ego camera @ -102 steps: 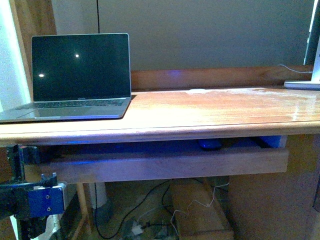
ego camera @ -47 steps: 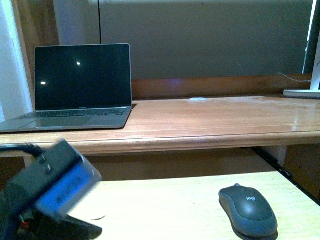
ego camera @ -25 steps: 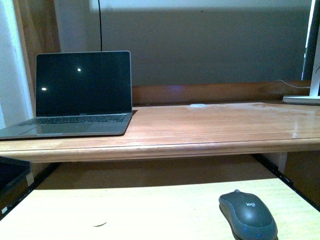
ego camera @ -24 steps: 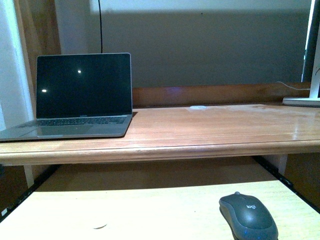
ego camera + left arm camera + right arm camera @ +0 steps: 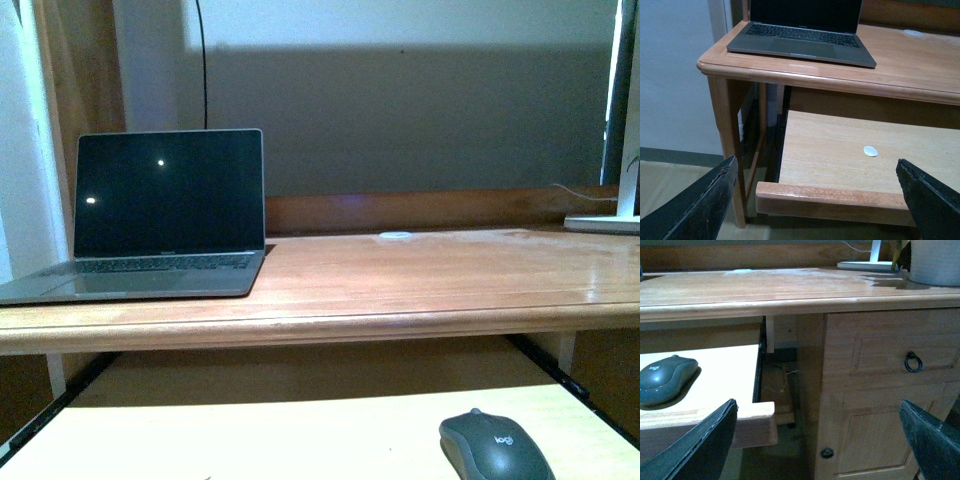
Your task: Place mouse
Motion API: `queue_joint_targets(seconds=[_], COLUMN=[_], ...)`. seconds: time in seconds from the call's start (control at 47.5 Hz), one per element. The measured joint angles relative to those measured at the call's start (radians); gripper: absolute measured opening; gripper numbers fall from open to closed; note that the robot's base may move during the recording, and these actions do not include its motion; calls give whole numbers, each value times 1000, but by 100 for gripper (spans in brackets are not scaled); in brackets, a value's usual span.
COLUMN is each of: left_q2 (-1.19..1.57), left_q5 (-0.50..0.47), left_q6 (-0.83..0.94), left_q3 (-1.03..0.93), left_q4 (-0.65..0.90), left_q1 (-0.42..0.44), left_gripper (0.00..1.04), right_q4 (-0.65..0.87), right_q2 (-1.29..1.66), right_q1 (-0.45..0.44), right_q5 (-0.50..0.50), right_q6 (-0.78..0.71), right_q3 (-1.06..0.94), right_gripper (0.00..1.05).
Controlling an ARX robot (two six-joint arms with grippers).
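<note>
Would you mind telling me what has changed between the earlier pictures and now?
The pull-out shelf slid out from under the desk toward the robot, carrying the mouse. The left pincer, earlier low in the front view, has left that view and stands open. The laptop stayed on the desk; the mouse stayed on the shelf's right part, not held.

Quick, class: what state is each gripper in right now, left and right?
Left gripper: open, holding nothing.
Right gripper: open, holding nothing; the mouse lies apart from it.
</note>
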Motion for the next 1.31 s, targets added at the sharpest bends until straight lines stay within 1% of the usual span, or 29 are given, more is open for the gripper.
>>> queue_joint_targets(seconds=[0.021, 0.084, 0.232, 0.358, 0.421, 0.442, 0.463, 0.506, 0.548, 0.59, 0.653, 1.306], left_q2=[-21, -63, -121, -174, -186, -191, -196, -204, -210, -216, -224, -301], left_q5=[4, 42, 137, 237, 263, 294, 340, 394, 399, 400, 412, 414], left_q6=[28, 70, 108, 118, 119, 118, 120, 123, 124, 124, 124, 124], left_q3=[-35, -89, -163, -222, -237, -240, -244, -251, -257, -262, -272, -363], left_q4=[58, 113, 124, 130, 134, 134, 133, 134, 134, 134, 135, 149], left_q1=[8, 41, 142, 247, 272, 291, 320, 375, 409, 423, 427, 430], left_gripper=[85, 75, 50, 16, 6, 2, 3, 3, 3, 3, 3, 3], right_q4=[0, 0, 0, 0, 0, 0, 0, 0, 0, 0, 0, 0], right_q2=[0, 0, 0, 0, 0, 0, 0, 0, 0, 0, 0, 0], right_q1=[0, 0, 0, 0, 0, 0, 0, 0, 0, 0, 0, 0], right_q5=[0, 1, 0, 0, 0, 0, 0, 0, 0, 0, 0, 0], right_q6=[0, 0, 0, 0, 0, 0, 0, 0, 0, 0, 0, 0], right_q3=[0, 0, 0, 0, 0, 0, 0, 0, 0, 0, 0, 0], right_gripper=[97, 97, 97, 97, 97, 97, 97, 97, 97, 97, 97, 97])
